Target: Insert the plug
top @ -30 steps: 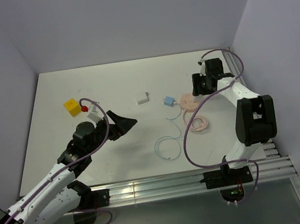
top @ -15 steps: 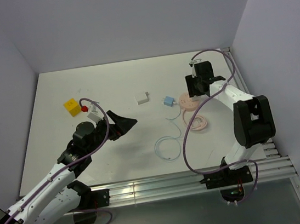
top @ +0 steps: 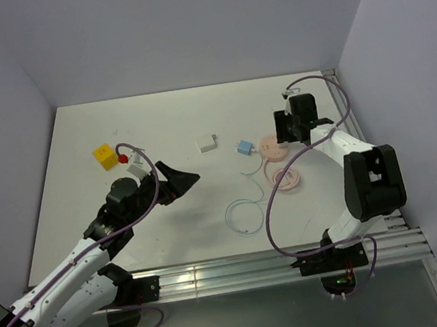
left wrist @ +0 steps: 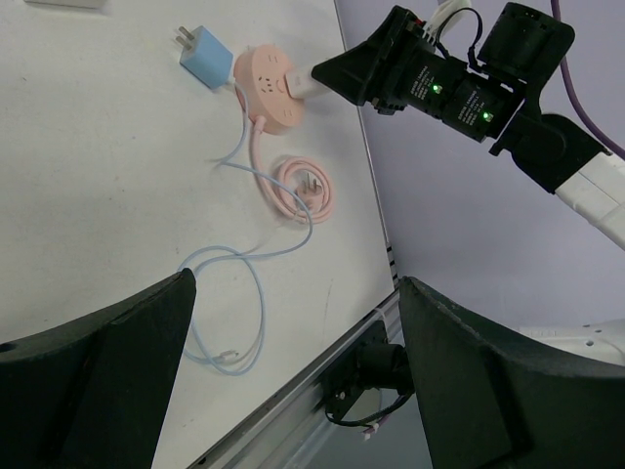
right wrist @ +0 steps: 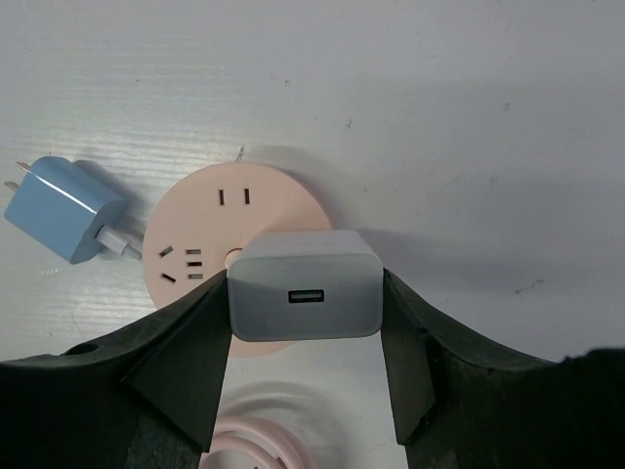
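Right arm has hardly moved over the last second. The right gripper [right wrist: 305, 293], jaws clamped on a white USB charger block [right wrist: 303, 264], is still at the pink round socket disc [right wrist: 205, 220]; the left gripper [top: 181, 176] is unchanged, jaws wide apart and empty. Reading: the white block is already at the socket, while the light-blue plug [right wrist: 63, 220] lies untouched on the table [right wrist: 439, 98] just beside the disc on the left-arm side, so its insertion is not yet begun. The plug lies flat, long axis roughly in line with the disc's centre, prongs pointing away from the disc and cable end facing it.
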